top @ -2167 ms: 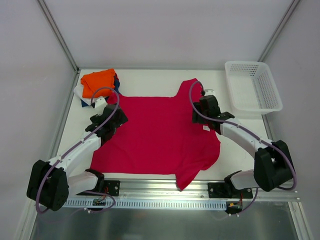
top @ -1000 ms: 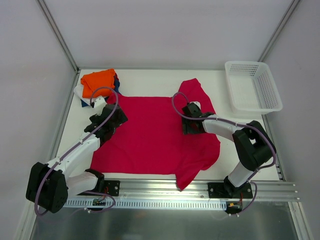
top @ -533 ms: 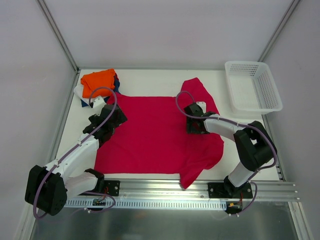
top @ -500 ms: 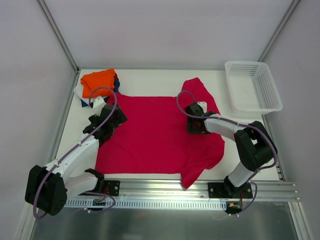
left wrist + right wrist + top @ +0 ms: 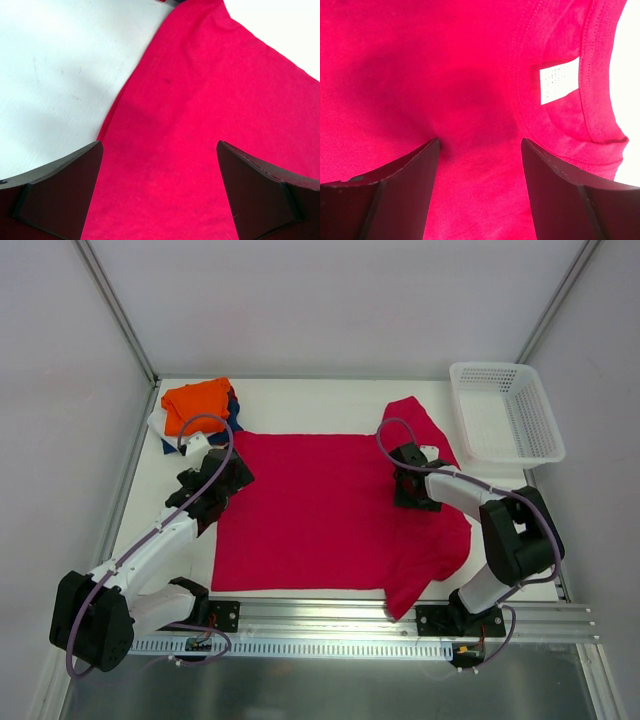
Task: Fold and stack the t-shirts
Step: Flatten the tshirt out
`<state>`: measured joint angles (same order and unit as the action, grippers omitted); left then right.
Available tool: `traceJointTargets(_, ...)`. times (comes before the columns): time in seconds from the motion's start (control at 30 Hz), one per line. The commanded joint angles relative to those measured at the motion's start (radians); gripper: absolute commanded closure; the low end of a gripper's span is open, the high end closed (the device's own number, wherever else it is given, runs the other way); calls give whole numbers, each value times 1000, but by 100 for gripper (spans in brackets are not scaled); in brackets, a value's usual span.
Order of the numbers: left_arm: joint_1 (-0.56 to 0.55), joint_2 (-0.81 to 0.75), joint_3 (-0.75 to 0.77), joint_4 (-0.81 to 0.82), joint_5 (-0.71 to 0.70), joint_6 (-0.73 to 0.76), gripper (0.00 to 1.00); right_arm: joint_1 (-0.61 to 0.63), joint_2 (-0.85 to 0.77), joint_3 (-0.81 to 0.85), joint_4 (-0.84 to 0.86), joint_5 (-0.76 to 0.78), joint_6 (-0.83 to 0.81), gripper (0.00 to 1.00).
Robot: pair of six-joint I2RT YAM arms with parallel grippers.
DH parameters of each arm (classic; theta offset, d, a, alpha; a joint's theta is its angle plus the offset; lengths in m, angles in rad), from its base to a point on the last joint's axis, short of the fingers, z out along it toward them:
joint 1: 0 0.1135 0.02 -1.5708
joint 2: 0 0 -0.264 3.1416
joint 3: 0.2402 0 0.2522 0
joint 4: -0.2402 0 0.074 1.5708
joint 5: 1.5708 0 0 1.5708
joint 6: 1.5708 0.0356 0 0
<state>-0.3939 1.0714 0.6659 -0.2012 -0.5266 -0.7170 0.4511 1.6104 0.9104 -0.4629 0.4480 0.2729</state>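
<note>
White tabletop (image 5: 300,400) between pale walls, viewed from above. We see a crimson t-shirt (image 5: 330,510) spread flat across the middle, with one sleeve pointing to the far edge and the other reaching the near edge. A stack of folded tees (image 5: 195,410) sits in the far left corner, orange on top (navy and white peek out beneath). A white mesh basket (image 5: 505,412) stands far right.

Our left gripper (image 5: 157,150) hovers over the shirt's left edge with its jaws spread wide and nothing between them. We judge it is lined up to take that edge for a fold. Our right gripper (image 5: 480,142) has its jaws partly apart and its tips down on the cloth beside the collar. It seems to be pinning or smoothing the cloth, not pinching it.

Only the right wrist view shows the white neck label (image 5: 560,80). Only the left wrist view shows the hem seam against bare table. Only the overhead view shows the stack.
</note>
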Motion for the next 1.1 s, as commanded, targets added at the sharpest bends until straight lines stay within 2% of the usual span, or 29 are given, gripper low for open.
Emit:
traceJointTargets(0.0, -10, -24, 23, -9, 10, 13, 1, -22, -30, -18, -77, 41, 5, 30)
traceJointTargets(0.23, -10, -30, 15, -9, 19, 13, 1, -25, -30, 7, -71, 15, -9, 31)
traceJointTargets(0.43, -10, -31, 5, -10, 45, 11, 1, -8, -148, 37, -111, 40, -27, 31)
traceJointTargets(0.63, -10, -14, -15, -10, 77, 5, 1, 63, -251, 68, -195, 97, -46, 30)
traceJointTargets(0.9, -22, 47, -61, -14, 175, -15, 1, 172, -363, -37, -243, 109, 40, 30)
traceJointTargets(1.07, -75, 39, -97, -62, 171, -56, 1, 193, -437, -99, -264, 120, 60, 30)
